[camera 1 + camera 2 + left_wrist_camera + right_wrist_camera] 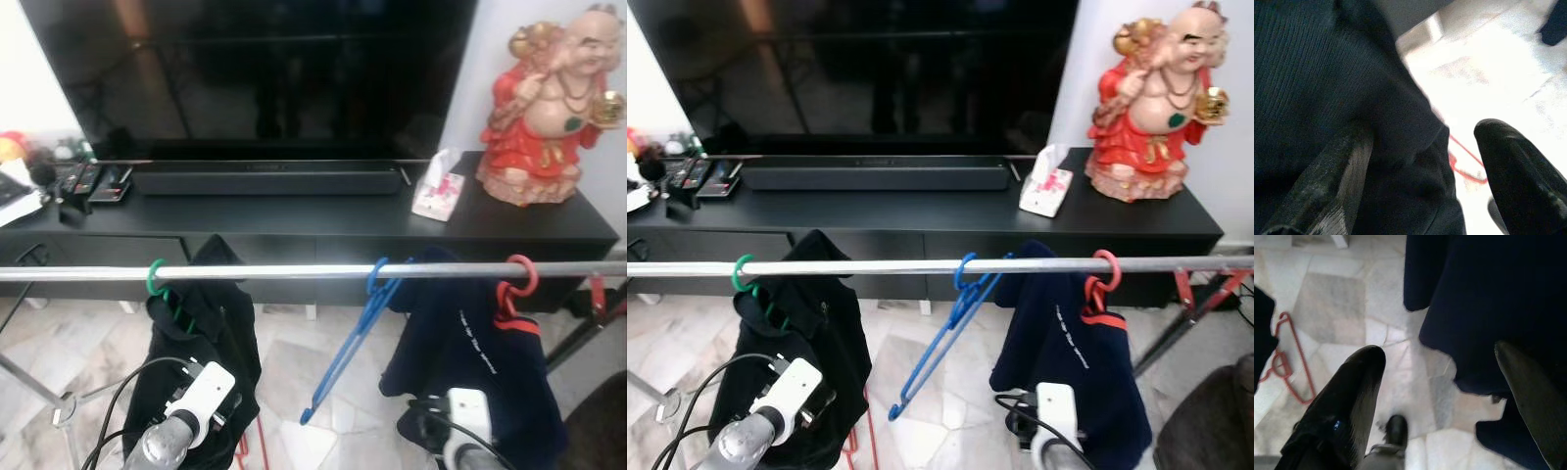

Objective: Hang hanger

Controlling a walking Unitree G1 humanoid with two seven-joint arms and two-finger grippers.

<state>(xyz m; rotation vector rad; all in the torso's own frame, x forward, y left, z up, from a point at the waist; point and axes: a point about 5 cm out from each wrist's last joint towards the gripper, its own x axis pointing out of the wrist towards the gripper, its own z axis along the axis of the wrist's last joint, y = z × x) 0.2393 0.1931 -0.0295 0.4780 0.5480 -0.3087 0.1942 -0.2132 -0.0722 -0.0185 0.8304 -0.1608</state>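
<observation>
A: Where do the hangers sit?

B: Three hang on the silver rail (294, 271) crossing the middle of the head views. The green hanger (157, 281) at 9 o'clock carries a black garment (201, 343). The blue hanger (358, 328) near the centre is bare and tilts down toward 7 o'clock. The red hanger (516, 284) at 3 o'clock holds a navy shirt (475, 357). Another, the fallen red hanger (1288, 362), lies flat on the marble floor (1337, 308).

A: And the grippers?

B: The left gripper (1420, 171) is low at 7 o'clock against the black garment, jaws spread, with cloth lying between them but not pinched. The right gripper (1442, 396) is at 5 o'clock beside the navy shirt's hem, jaws spread with the hem partly between them.

A: Behind the rail?

B: A black bench (323, 220) bears a television (265, 69), a soundbar (265, 178), a tissue box (438, 191) and a red figurine (549, 108).
</observation>
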